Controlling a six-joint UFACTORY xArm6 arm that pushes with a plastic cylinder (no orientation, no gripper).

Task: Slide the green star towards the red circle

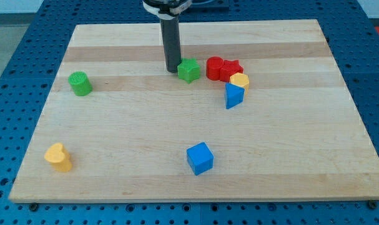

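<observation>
The green star [189, 70] lies on the wooden board [189, 156], in its upper middle. My tip [172, 69] is right at the star's left side, touching it or nearly so. The red circle [215, 67] stands a short gap to the star's right. A red star [231, 68] sits against the red circle's right side.
A yellow block [240, 80] and a blue triangular block [234, 95] cluster just below the red star. A green cylinder [80, 83] stands at the left. A yellow block [59, 157] lies at the lower left. A blue cube [200, 158] lies at the lower middle.
</observation>
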